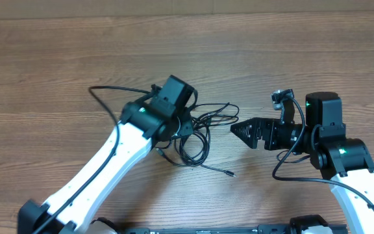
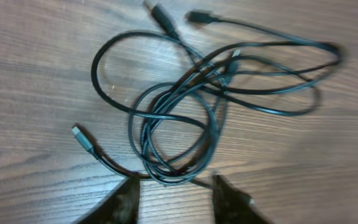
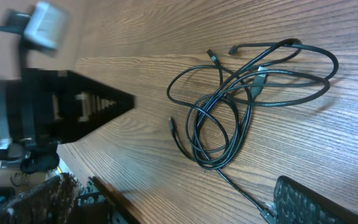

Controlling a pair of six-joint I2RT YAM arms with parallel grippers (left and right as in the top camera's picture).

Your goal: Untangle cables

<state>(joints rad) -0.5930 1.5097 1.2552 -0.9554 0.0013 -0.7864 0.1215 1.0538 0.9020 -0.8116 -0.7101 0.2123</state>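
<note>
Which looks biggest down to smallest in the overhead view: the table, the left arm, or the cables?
Largest first:
table
left arm
cables
The arm is nearer the camera, but the order holds.

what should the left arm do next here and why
Probably lower the left fingers onto the nearest loop and close: it lies between their parted tips, the cables are bunched, and pulling that loop out could loosen the tangle.

Overhead gives you a straight-down look at the table (image 1: pixel 44 78), far edge along the top. Left wrist camera sits close over the cables (image 2: pixel 218 74), facing down. Right wrist sees the same cables from farther off, low, rolled sideways.
</note>
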